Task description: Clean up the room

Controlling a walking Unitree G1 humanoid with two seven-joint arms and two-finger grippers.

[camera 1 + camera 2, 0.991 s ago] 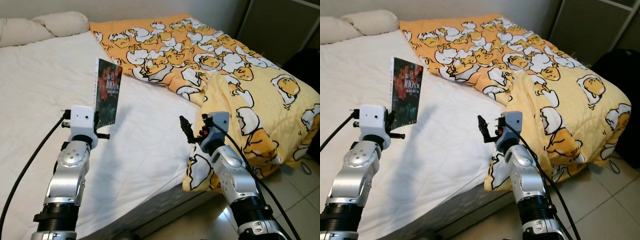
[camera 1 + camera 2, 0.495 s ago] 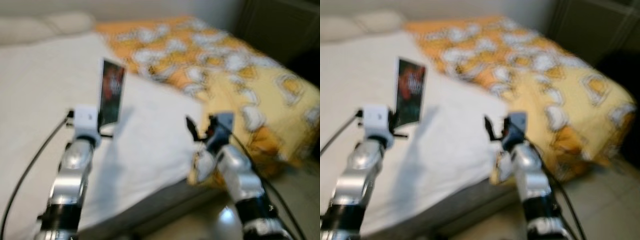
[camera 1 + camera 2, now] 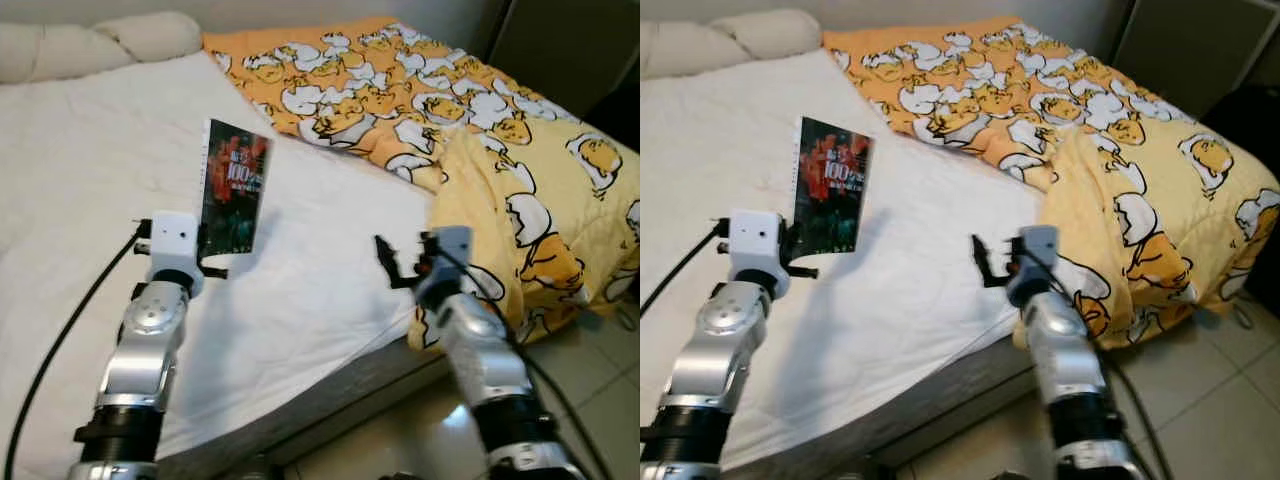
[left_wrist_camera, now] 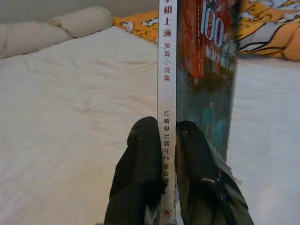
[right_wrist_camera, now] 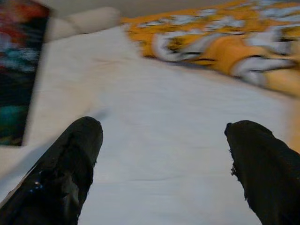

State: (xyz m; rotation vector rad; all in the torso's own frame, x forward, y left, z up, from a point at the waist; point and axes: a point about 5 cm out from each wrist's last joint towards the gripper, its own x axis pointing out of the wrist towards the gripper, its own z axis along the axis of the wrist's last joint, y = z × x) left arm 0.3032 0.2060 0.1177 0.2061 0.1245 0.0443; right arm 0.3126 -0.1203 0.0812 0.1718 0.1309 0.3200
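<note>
Fingers [image 4: 140, 173] of the left gripper [image 3: 215, 258], matte black and rubbery, are pinched on the white spine of a thin book [image 3: 232, 187]. It stands upright at centre left of the head view, above the bed [image 3: 90, 190], its glossy dark cover printed red with "100". The right gripper [image 3: 392, 267], lower centre, is spread wide and holds nothing. Beneath lies a lightly creased white sheet [image 3: 910, 260]; a rumpled orange-yellow quilt [image 3: 480, 130] with egg cartoons fills the upper right, pillows [image 3: 90, 40] the upper left.
</note>
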